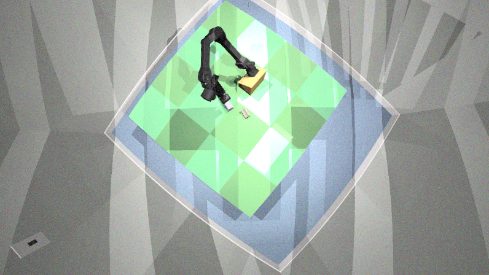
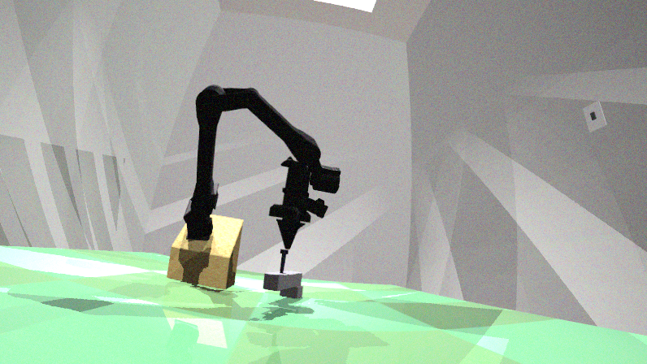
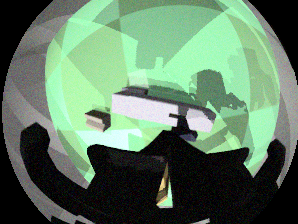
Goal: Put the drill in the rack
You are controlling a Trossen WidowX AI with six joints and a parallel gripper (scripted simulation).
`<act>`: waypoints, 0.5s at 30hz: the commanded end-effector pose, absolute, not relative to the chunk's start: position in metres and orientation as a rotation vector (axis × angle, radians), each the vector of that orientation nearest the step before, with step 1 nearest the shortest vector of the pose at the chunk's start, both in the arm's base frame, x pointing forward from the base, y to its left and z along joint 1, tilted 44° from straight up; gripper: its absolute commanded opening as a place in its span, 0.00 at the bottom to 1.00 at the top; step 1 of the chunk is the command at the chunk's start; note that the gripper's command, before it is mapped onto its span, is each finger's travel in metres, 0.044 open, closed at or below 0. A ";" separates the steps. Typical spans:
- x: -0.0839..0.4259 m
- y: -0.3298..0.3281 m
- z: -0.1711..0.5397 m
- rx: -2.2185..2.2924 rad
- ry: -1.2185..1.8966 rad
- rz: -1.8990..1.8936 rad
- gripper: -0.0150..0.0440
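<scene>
A pale grey block (image 2: 281, 280) (image 1: 228, 104) (image 3: 149, 107) lies on the green floor. A thin dark stem (image 2: 283, 261) (image 3: 181, 121) stands upright on it; I cannot tell whether it is the key or the drill. My gripper (image 2: 285, 244) (image 3: 166, 134) is shut with nothing between the fingers. It points straight down, and its tips are just above the top of the stem. A small grey-tan rack (image 1: 244, 113) (image 3: 96, 119) lies a short way from the block. In the exterior view a darker small block (image 2: 292, 292) sits right by the grey block.
A tan box (image 1: 252, 81) (image 2: 206, 260) carries the arm's base, close to the left of the grey block in the exterior view. The green checkered floor (image 1: 239, 164) sits on a blue platform with a pale rim (image 1: 342, 212).
</scene>
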State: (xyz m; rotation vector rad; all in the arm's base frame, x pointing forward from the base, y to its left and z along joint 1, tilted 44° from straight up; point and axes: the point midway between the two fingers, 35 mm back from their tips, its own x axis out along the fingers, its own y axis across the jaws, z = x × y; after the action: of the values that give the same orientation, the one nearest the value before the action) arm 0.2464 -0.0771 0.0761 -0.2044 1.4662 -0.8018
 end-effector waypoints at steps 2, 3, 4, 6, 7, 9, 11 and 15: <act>0.239 -0.080 0.092 -0.243 1.376 -0.946 0.25; 0.239 -0.080 0.092 -0.243 1.376 -0.946 0.25; 0.239 -0.080 0.092 -0.243 1.376 -0.946 0.25; 0.239 -0.080 0.092 -0.243 1.376 -0.946 0.25; 0.239 -0.080 0.092 -0.243 1.376 -0.946 0.25; 0.239 -0.080 0.089 -0.237 1.388 -0.931 0.25; 0.239 -0.081 0.088 -0.239 1.384 -0.936 0.25; 0.238 -0.086 0.085 -0.243 1.377 -0.944 0.25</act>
State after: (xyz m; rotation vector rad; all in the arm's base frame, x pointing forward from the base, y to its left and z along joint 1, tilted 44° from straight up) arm 0.2386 -0.0827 0.0867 -0.2346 1.3825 -0.9379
